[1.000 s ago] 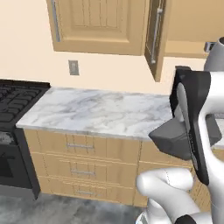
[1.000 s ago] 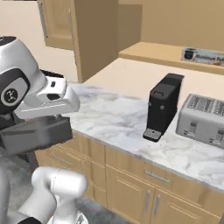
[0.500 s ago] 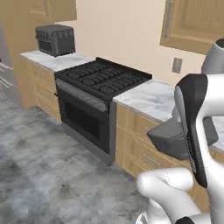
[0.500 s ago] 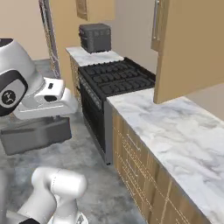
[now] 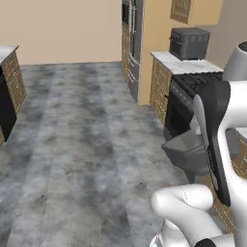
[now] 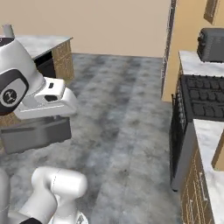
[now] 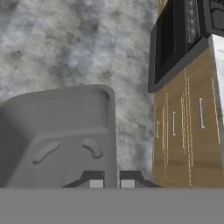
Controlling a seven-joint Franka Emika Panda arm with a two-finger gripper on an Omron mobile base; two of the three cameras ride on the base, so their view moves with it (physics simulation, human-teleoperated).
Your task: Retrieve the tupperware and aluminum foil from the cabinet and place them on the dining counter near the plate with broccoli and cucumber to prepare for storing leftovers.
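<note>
1. The grey tupperware [image 7: 57, 135] hangs from the hand, carried above the floor [image 5: 72, 125] in front of the arm [image 5: 226, 140].
2. The fingers [image 7: 111, 183] are clamped on the rim of the tupperware — the two tips sit close together at its near edge in the hand view.
3. From the left base view the tupperware [image 5: 185, 152] shows as a grey tub beside the white forearm; from the right it hangs below the hand [image 6: 37, 131].
4. A black stove [image 6: 199, 105] stands to the robot's right, its oven door facing the floor.
5. Wooden drawers [image 7: 183, 127] with thin handles flank the stove, under a marble counter [image 6: 214, 144].
6. A dark toaster oven [image 5: 189, 42] sits on the counter beyond the stove.
7. A tall fridge [image 5: 131, 43] stands past that, against the tan wall.
8. Across the floor, another counter [image 6: 41, 43] with wooden sides stands well apart — to the robot's left.
</note>
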